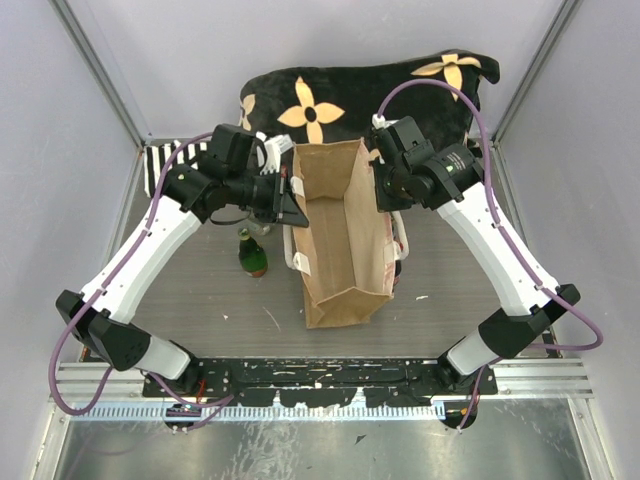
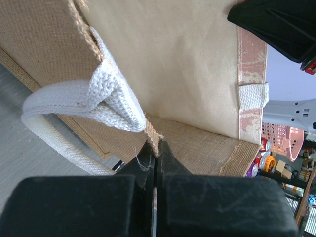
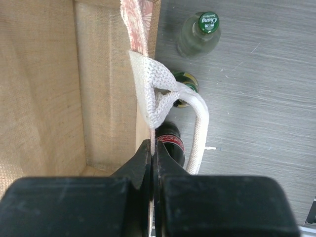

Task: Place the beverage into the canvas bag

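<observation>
At frame centre, left fingers (image 2: 144,157) and right fingers (image 3: 143,159) clamp opposite canvas bag (image 1: 340,240) rims; uneven pulling could topple it onto the nearby green bottle (image 1: 252,256).

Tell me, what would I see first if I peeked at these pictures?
A tall brown canvas bag stands in the middle of the table, and the left gripper and right gripper each pinch one side of its rim, shut on the cloth. A green bottle stands just left of it, and a black flowered cushion lies behind.

Bright, even light (foreground blurry)
</observation>
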